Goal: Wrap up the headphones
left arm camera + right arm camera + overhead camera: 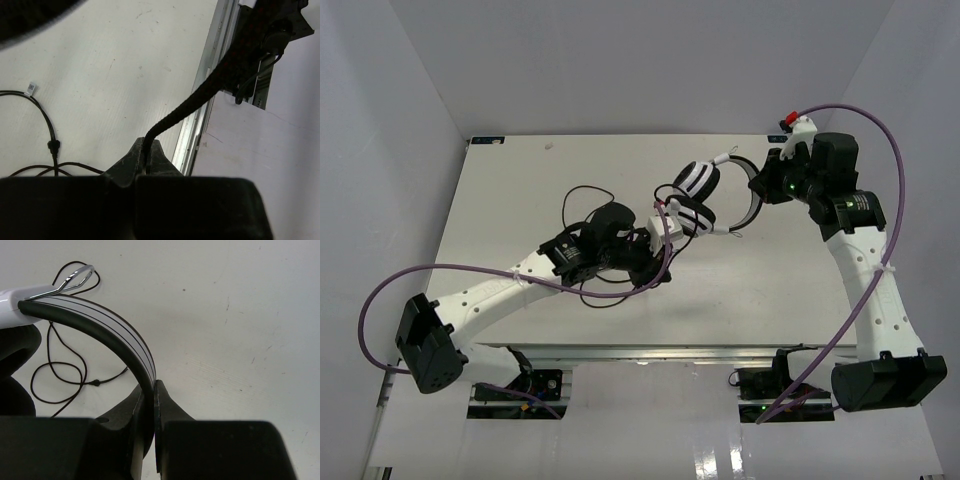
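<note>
The headphones (697,197) are held over the middle of the table, with two round white-and-black striped earcups (698,180) one above the other. My right gripper (767,186) is shut on the striped headband (755,205), which shows in the right wrist view (120,335) pinched between the gripper (152,386) jaws. My left gripper (653,262) sits just below the earcups and is shut on the black cable (190,102), which rises from the gripper (147,146) tips. The rest of the cable lies in loose loops on the table (582,200) and shows in both wrist views (55,375) (47,125).
Purple arm cables arc over the table's left front (470,270) and past the right arm (885,140). The table's metal front rail (210,75) runs close to the left gripper. White walls enclose the table. A small white tag (31,88) sits on the cable.
</note>
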